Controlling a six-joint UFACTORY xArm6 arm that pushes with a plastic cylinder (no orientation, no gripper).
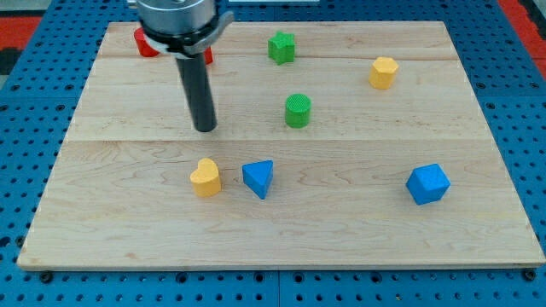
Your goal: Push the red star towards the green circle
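The red star (147, 43) lies at the view's top left, largely hidden behind the arm's head; only a red bit shows on the right side. The green circle (297, 111) stands near the board's middle. My tip (205, 128) rests on the board below the red star, about a hundred pixels left of the green circle, touching no block.
A green star (281, 47) lies at the top centre and a yellow hexagon (383, 72) at the top right. A yellow heart (205, 177) and a blue triangle (258, 178) lie below my tip. A blue block (426, 184) lies at the lower right.
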